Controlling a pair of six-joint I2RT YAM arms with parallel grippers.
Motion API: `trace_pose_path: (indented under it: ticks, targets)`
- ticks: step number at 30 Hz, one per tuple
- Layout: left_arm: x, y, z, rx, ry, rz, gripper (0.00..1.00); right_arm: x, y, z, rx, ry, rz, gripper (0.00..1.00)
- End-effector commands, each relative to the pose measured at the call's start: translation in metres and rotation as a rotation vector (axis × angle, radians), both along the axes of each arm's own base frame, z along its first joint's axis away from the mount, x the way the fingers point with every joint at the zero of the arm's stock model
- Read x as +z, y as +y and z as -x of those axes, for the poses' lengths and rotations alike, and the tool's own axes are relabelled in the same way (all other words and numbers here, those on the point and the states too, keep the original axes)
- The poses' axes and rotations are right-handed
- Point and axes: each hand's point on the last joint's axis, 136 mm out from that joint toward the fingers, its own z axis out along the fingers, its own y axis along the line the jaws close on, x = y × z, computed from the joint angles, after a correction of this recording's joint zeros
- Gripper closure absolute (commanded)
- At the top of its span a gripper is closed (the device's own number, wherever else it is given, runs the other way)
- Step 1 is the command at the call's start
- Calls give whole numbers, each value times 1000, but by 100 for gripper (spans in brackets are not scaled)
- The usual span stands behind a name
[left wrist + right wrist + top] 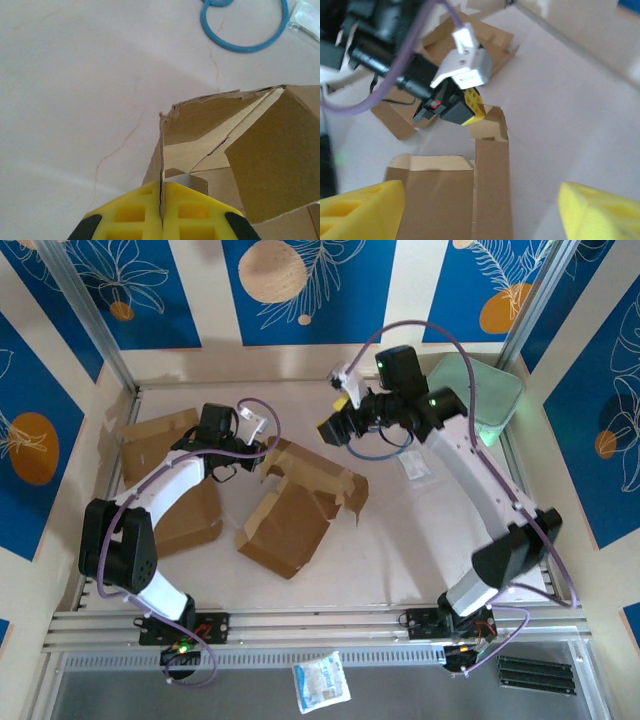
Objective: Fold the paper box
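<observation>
The paper box (300, 510) is brown cardboard, partly unfolded, lying mid-table with flaps raised at its far end. My left gripper (262, 452) is shut on one upright flap edge of the paper box (210, 135). In the left wrist view the thin card edge is pinched between the yellow fingers (135, 212) of the gripper (162, 205). My right gripper (335, 430) hangs open above the far end of the box without touching it. Its yellow fingertips (362, 210) stand wide apart, with the box panel (445, 200) below them.
More flat cardboard pieces (160, 440) lie at the left under the left arm. A pale green tray (480, 395) sits at the back right. A blue cable loop (245, 25) and a small white packet (415, 467) lie beyond the box.
</observation>
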Motion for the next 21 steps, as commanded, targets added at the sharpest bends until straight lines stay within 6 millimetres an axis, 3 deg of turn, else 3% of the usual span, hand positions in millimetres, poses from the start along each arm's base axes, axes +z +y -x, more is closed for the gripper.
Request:
trace_pose_path:
  ticks: [1,8,17,21]
  targets:
    - [16,-9,1,-54,-65,14,100,-56,-7,24,-71,460,54,10]
    - [12,-14,4,-64,-55,1,100,-105,-1,-2,-90,578,151,12]
    - [16,-17,3,-53,-32,9,100,-139,20,13,3,656,191,15]
    - [19,-22,5,-53,-19,19,100,-143,23,17,16,682,181,15]
